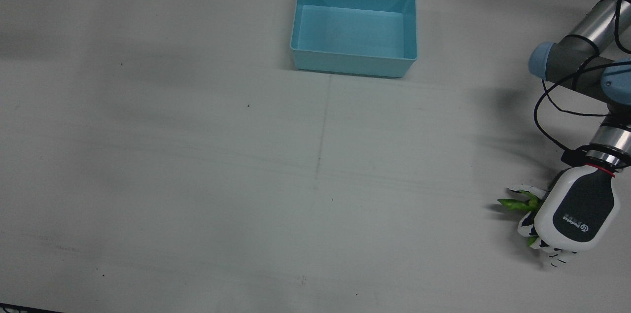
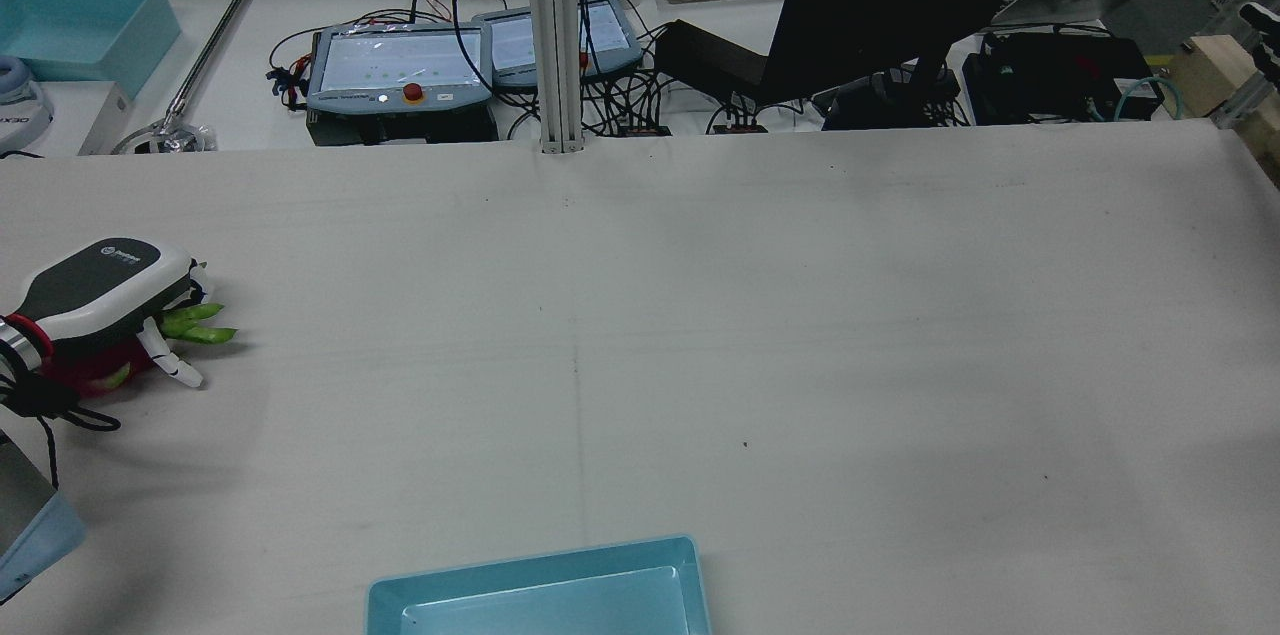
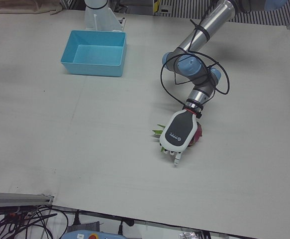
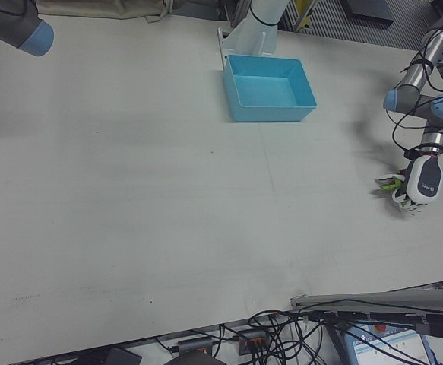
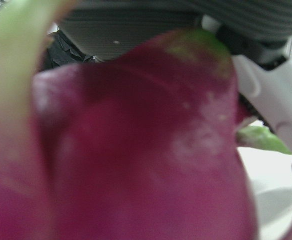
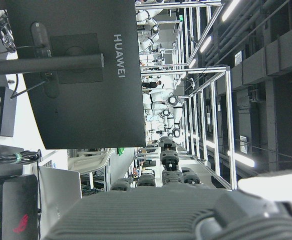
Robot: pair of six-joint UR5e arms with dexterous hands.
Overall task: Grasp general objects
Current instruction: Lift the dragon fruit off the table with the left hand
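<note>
front: left hand [image 1: 574,217] palm-down on a dragon fruit [image 1: 517,203] on the bench [image 1: 197,155], fingers [image 1: 557,256] curled around it | rear: fruit under palm | left hand view: red skin fills frame | right hand view: fingers' state cannot tell

The back of the black monitor [image 6: 75,75] carries the brand name HUAWEI in pale capitals, lying on its side in the right hand view. A red emblem shows on the dark box [image 6: 18,210] at the lower corner of that view, without readable letters. The dark back of the left hand [image 1: 576,214] bears a small white logo with lettering too small to read
</note>
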